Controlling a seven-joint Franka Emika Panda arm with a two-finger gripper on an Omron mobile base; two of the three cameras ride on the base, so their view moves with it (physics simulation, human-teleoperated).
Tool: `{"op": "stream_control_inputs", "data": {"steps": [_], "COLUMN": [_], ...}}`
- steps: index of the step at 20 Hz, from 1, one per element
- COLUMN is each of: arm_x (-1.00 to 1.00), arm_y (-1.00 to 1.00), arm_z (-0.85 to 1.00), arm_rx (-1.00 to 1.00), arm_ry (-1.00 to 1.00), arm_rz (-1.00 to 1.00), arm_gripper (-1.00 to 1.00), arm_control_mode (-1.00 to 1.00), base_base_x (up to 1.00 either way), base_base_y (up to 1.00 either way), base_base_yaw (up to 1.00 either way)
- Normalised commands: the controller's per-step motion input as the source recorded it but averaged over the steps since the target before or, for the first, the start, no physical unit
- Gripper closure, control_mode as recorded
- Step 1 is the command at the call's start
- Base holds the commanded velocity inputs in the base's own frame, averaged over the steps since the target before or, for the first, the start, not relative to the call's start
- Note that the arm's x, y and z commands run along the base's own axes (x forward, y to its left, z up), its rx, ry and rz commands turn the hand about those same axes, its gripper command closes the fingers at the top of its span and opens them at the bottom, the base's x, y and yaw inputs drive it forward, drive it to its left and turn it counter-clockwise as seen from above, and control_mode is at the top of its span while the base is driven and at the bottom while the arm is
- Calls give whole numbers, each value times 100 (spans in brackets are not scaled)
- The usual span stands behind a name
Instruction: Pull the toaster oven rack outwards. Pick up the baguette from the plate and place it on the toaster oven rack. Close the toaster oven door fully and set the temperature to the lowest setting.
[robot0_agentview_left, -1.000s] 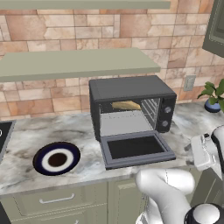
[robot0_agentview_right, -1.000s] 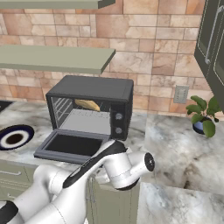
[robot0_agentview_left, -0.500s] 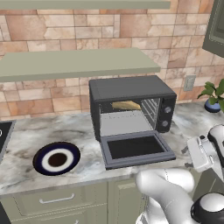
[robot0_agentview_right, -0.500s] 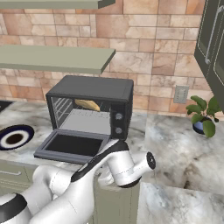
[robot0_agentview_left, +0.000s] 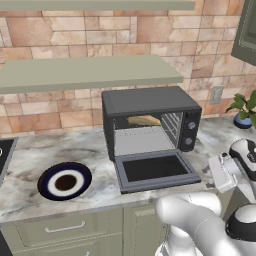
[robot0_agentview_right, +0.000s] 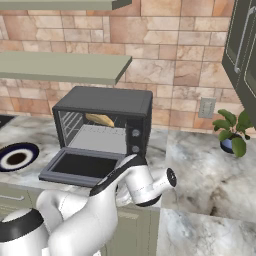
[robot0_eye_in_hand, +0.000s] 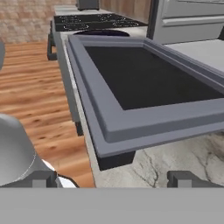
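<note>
**A:** Where is the toaster oven (robot0_agentview_left: 150, 120)?

**B:** It sits at the back of the marble counter (robot0_agentview_left: 30, 150), against the brick wall. Its door (robot0_agentview_left: 155, 171) is folded down flat and reaches out to the counter's front edge.

**A:** What is inside?

**B:** The rack (robot0_agentview_left: 142, 140) lies in the oven's cavity. The baguette (robot0_agentview_left: 144, 120) rests at the back of it, deep inside. The plate (robot0_agentview_left: 65, 181) has nothing on it. It lies to the left of the door, near the front edge of the counter.

**A:** And the gripper?

**B:** The gripper (robot0_eye_in_hand: 111, 177) has its two fingers spread wide and holds nothing. It is low, just right of the door's front right corner, over the front edge of the counter. In the hand view the door's rim is right ahead of it.

**A:** Is there room to move?

**B:** Yes. The counter right of the oven is bare up to a potted plant (robot0_agentview_right: 231, 131) at the back. I cannot read any words on the knobs (robot0_agentview_left: 189, 134).
</note>
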Motion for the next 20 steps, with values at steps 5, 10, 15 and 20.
{"op": "stream_control_inputs", "data": {"steps": [5, 10, 15, 20], "arm_x": [15, 1, 0, 0], "arm_y": [4, 1, 4, 14], "arm_z": [-19, -24, -7, 0], "arm_rx": [0, 0, 0, 0], "arm_ry": [3, 2, 0, 0], "arm_rz": [0, 0, 0, 0], "arm_gripper": [-100, -100, -100, -100], "arm_control_mode": [-100, -100, -100, -100], "base_base_x": [0, 0, 0, 0], "base_base_y": [0, 0, 0, 0], "base_base_yaw": [0, 0, 0, 0]}}
